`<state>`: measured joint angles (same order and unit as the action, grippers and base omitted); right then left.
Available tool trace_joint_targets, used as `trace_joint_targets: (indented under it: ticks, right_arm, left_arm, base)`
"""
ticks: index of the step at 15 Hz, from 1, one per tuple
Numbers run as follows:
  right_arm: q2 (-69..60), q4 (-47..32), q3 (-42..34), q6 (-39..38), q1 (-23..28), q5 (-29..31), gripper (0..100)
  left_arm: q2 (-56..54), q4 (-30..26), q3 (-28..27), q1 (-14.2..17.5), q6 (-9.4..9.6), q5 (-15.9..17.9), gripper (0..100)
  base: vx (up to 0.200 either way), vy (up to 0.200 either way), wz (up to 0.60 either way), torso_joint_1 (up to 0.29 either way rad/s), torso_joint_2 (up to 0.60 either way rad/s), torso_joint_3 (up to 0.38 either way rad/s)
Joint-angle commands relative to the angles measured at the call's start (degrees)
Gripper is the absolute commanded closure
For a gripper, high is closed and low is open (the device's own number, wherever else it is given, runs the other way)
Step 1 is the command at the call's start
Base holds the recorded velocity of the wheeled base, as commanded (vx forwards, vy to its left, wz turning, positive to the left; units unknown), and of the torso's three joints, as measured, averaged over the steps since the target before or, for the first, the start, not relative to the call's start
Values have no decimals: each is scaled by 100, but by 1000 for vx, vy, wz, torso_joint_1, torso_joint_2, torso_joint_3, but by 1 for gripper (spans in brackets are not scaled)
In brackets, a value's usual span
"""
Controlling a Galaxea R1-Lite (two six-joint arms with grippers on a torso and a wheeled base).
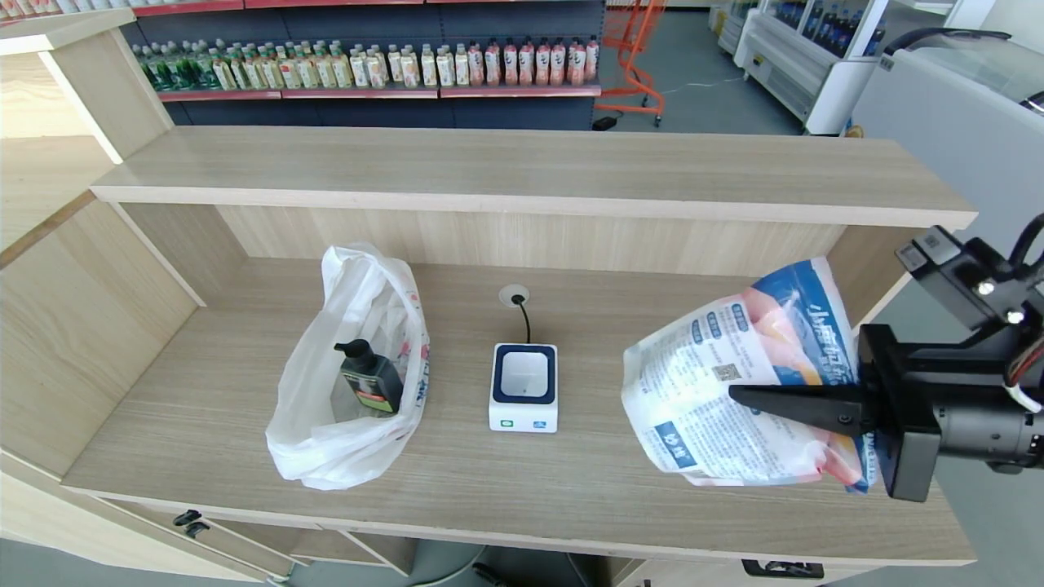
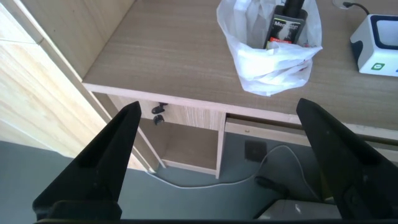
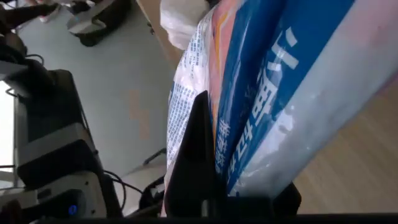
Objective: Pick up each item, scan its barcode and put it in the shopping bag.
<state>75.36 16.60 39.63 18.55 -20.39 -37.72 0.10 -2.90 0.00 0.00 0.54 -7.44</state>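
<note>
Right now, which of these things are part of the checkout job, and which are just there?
Part of the job: packet in the right gripper, scanner, shopping bag, pump bottle already inside it.
Just there: shelf bottles, orange rack, freezers.

- Right gripper (image 1: pixel 750 397), lower right of the head view: matte black, with one long tapered finger set into a boxy black housing (image 1: pixel 897 408).
- Behind it is a dark grey cylindrical wrist (image 1: pixel 979 436), with thin red and white wires (image 1: pixel 1029 375) at the right edge.
- Above sits an angular black camera block (image 1: pixel 971 281) with two bright round studs, under a curving black cable (image 1: pixel 1026 240).
- Left gripper (image 2: pixel 217 106): two broad, black, wedge-shaped fingers (image 2: pixel 99 168).
</note>
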Motion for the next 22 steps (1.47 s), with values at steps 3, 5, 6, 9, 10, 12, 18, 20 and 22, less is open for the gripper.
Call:
trace_joint_targets:
  ticks: [3,5,6,9,10,12,18,20,22]
  right_arm:
    - [-127,203,-518,1818,493,1443,100]
    - [-153,554,-597,2530,501,1768,100]
    - [-145,765,-615,2943,510,1821,100]
    - [-162,915,-650,3444,537,1785,100]
    - [-189,915,-676,3444,537,1777,100]
    - [-259,915,-755,3436,537,1750,100]
    - [-320,906,-746,3172,537,1258,100]
    - [-347,906,-790,3128,537,1188,100]
    - [-312,888,-790,3084,537,1188,100]
  left_arm:
    - [-1,0,0,0,-1,-3,0]
    - [-1,0,0,0,-1,-3,0]
    - [-1,0,0,0,-1,-3,0]
    - [-1,0,0,0,-1,-3,0]
    - [-1,0,0,0,-1,-3,0]
    - [-1,0,0,0,-1,-3,0]
    - [-1,0,0,0,17,-3,0]
    - [-1,0,0,0,17,-3,0]
    - [-1,0,0,0,17,-3,0]
  base:
    - [0,0,0,0,0,0]
    - [0,0,0,0,0,0]
    - [0,0,0,0,0,0]
    - [0,0,0,0,0,0]
    - [0,0,0,0,0,0]
    - [0,0,0,0,0,0]
    - [0,33,0,0,0,0]
    - [0,200,0,-2,2,2]
    - [0,200,0,5,7,0]
